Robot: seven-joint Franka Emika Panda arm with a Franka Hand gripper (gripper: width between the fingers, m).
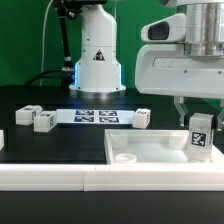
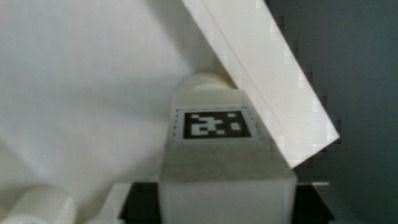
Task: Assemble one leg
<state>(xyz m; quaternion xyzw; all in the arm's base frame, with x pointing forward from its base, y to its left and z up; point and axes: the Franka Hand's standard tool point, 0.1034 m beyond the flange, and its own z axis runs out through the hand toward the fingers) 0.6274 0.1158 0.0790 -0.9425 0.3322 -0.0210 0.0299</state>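
Note:
My gripper (image 1: 200,108) hangs at the exterior view's right, shut on a white leg (image 1: 200,135) with a black-and-white tag, held upright over the right corner of the white tabletop (image 1: 150,150). In the wrist view the leg (image 2: 221,150) fills the space between my dark fingers (image 2: 143,203), its far end close to a corner socket by the tabletop's raised rim (image 2: 267,80). Whether the leg touches the tabletop I cannot tell.
Three more white legs lie on the black table: two at the exterior view's left (image 1: 27,115) (image 1: 44,121) and one near the middle (image 1: 143,118). The marker board (image 1: 93,115) lies behind. The robot base (image 1: 97,60) stands at the back.

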